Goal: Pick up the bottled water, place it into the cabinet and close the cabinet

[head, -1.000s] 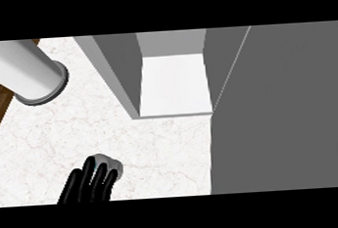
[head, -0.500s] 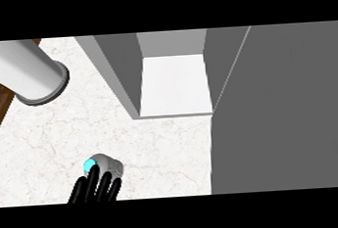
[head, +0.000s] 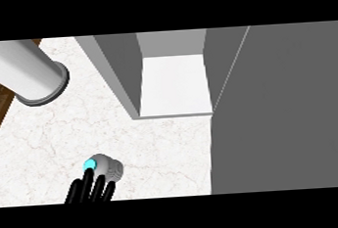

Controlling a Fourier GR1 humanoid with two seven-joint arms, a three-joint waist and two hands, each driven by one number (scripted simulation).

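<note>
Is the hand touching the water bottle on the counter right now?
Touching, by the look of it. In the head view the black fingers lie over the near side of the bottle with no counter showing between them.

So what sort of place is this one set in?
Most likely a kitchen: a white marble-look counter, an open cabinet standing on it with its door swung out, and a water bottle under a black hand.

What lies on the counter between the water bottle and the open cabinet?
Nothing: in the head view only bare marble counter lies between the water bottle and the open cabinet.
</note>
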